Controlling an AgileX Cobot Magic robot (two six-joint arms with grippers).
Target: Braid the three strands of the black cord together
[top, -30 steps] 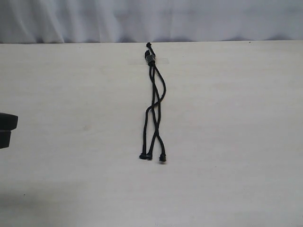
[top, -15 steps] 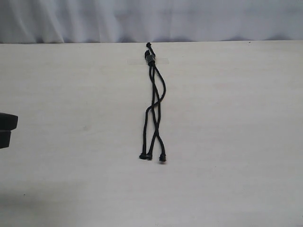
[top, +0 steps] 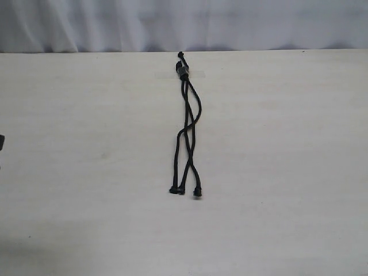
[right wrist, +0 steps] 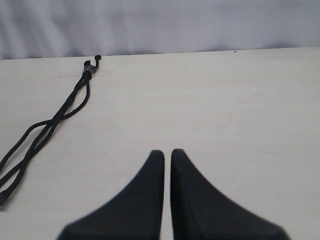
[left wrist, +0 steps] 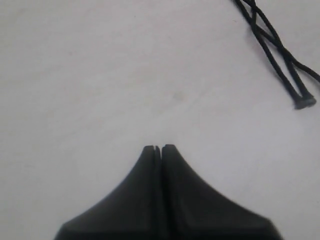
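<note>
Far left edge of the exterior view, mid-height: a dark sliver point(top: 2, 142) pokes into frame, too little of it showing to name. Pale wood-grain table point(top: 86, 184) fills the frame from the lower edge up to a grey-white curtain point(top: 86, 23) across the top.

Centre of frame: the black cord point(top: 188, 123) lies flat on the table, running from upper centre down to a little below mid-height. Its knotted head point(top: 183, 69) sits near the table's far edge, with a strip of clear tape point(top: 198, 73) laid across it. Below the head the three strands point(top: 174, 164) spread, cross loosely about halfway down, and two of them cross again lower down. The lay is slack, not a tight plait. Three knobby tips rest side by side at the lower end, two close together on the left and the third slightly apart on the right.

Left wrist view: left gripper point(left wrist: 157, 148) hangs over the table, its fingers pressed together and gripping nothing. The crossed strand ends lie well apart from the fingertips, and one tip point(left wrist: 305, 101) shows clearly.

Right wrist view: right gripper point(right wrist: 167, 152) is closed as well, with only a hairline slit between the fingers and nothing held. The cord lies well off to one side, head end toward the curtain, strands trailing back across the table.
</note>
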